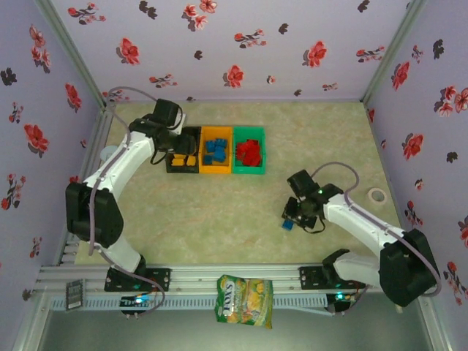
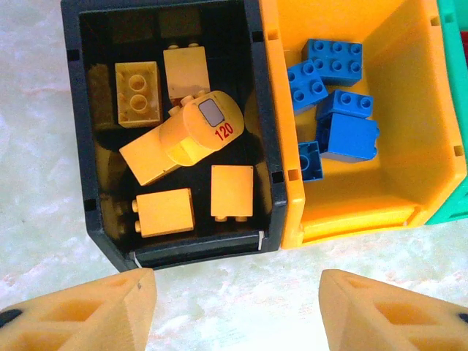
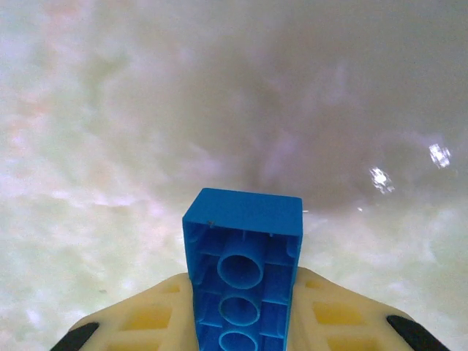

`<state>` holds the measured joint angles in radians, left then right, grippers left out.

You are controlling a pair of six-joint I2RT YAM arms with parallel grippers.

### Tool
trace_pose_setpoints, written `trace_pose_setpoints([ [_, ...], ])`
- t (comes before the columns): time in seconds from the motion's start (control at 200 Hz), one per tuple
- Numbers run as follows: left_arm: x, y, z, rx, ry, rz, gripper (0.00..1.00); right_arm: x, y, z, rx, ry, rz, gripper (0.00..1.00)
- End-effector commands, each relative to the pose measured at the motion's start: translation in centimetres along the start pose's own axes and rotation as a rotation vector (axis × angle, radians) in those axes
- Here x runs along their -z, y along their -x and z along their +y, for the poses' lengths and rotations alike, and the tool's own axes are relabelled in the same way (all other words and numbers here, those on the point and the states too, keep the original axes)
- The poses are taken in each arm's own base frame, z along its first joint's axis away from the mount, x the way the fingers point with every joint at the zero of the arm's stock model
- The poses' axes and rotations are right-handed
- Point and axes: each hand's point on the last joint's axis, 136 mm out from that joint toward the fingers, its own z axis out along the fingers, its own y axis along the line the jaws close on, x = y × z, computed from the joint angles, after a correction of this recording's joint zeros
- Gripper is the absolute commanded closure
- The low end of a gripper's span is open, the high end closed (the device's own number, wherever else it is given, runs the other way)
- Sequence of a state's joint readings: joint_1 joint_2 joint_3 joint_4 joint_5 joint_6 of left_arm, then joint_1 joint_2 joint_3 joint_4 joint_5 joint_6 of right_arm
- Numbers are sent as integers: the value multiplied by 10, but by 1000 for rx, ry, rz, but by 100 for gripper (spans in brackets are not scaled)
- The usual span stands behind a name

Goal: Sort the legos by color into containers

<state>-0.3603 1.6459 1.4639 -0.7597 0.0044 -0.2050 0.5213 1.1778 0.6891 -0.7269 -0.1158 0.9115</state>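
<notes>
— While the right gripper [image 3: 241, 303] is clamping down on that blue brick [image 3: 243, 241], is the hold looking safe to you?

— It's looking fair. The jaws are sitting partly open against the brick's two long flat sides, and roughly half of it is sticking out ahead of the fingertips, with the hollow underside and its round tubes facing back up the wrist.

— Is it going to slip?

— I'm doubting it. The piece is looking light, rigid and glossy, so the smooth walls are the only worry, and squeezing across those flat sides, not the studs, is the sensible place. It isn't going to crush.

— Is it clear of the table [image 1: 219, 219]?

— From overhead the brick [image 1: 288, 225] is sitting just under the gripper [image 1: 294, 218], and I can't tell whether it's touching or hanging just above.

— And the other arm?

— The left gripper [image 2: 238, 307] is hovering half open and carrying nothing. Ahead of its fingers the black bin [image 2: 73, 146] is holding the yellow bricks [image 2: 164, 212], and the orange bin [image 2: 292, 183] beside it is holding the blue bricks [image 2: 333, 62]. The green bin [image 1: 248, 172] beyond is holding the red bricks [image 1: 248, 152].
</notes>
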Motion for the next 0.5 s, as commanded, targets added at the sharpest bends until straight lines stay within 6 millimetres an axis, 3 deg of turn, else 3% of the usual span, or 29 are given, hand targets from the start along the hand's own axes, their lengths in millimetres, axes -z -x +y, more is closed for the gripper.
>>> trace_pose_setpoints([
  [0.0, 18, 1, -5, 14, -21, -39, 39, 18, 25, 18, 84, -3, -74, 78],
  [0.17, 33, -1, -2, 25, -12, -65, 39, 32, 65, 65, 179, 16, -140, 79],
  [0.495, 50, -28, 2, 90, -19, -81, 40, 42, 137, 195, 356, 178, -264, 80],
])
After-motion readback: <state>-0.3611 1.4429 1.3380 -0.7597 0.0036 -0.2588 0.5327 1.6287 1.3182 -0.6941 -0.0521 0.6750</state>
